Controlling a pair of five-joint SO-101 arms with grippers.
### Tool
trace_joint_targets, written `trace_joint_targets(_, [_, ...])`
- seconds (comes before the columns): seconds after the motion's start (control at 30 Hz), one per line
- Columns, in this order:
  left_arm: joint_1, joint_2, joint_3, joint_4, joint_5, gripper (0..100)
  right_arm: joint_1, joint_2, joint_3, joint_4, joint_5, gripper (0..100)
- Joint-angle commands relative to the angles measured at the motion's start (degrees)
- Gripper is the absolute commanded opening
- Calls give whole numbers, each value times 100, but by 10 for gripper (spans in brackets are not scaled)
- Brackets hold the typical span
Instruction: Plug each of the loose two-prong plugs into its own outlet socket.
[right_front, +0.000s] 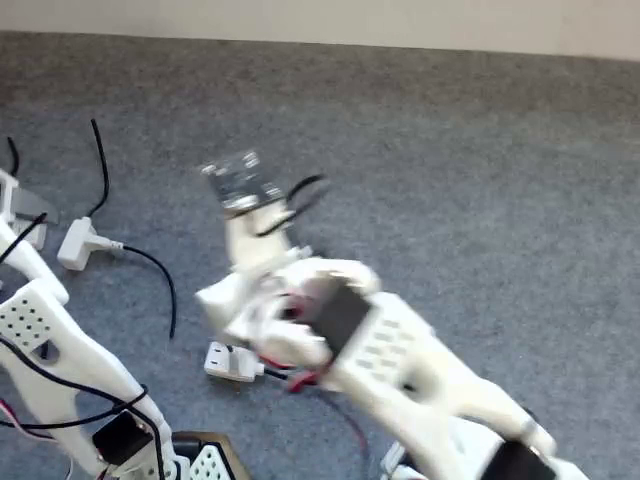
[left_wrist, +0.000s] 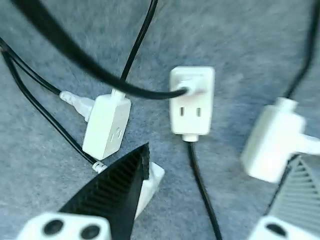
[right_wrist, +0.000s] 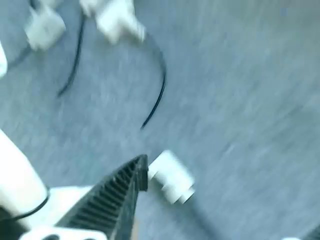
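The left gripper (left_wrist: 222, 162) is held open over the grey counter (left_wrist: 240, 45), above a socket block (left_wrist: 191, 117) laid face up. Its long axis is in line with its cord, and one pair of slots is free. The right gripper (right_wrist: 215, 200) appears to be open. A white socket block is laid flat just beside it, long axis crosswise in the high view. A plug (right_front: 78, 243) near the left arm (right_front: 40, 330) is already in a socket block, cord trailing toward mid-counter.
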Motion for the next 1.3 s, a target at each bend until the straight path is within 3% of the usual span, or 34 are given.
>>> trace_joint_targets(0.0, [567,-1789,1666,62,-44,400,998,-927,409,268,976,471])
trace_joint_targets(0.1, [1042,-3037,3398,53,-554,400,1833,-1059,796,664,1169,398])
trace_joint_targets(0.23, [1622,-4734,5534,26,-1284,399,3204,-1147,1007,787,1978,309])
trace_joint_targets(0.33, [2105,-6009,7055,18,-2365,399,3873,-1130,1420,567,2312,283])
trace_joint_targets(0.4, [2492,-6809,8127,-185,-2804,376,4022,-1147,2044,251,2497,282])
trace_joint_targets(0.53, [3257,-8268,10211,-1433,-3077,325,4048,-1147,3521,-848,2602,282])
trace_joint_targets(0.67, [3943,-9560,11837,-1820,-3719,328,4242,-1147,4681,-1974,2602,283])
trace_joint_targets(0.9, [4796,-10923,13455,-2716,-3824,353,4558,-1112,5305,-2985,2637,284])
trace_joint_targets(1.1, [5095,-10624,14105,-3736,-3763,352,4549,-1138,5560,-3011,2611,284])
trace_joint_targets(1.27, [5516,-10193,14132,-4281,-3165,351,4549,-1130,5587,-3213,2602,284])
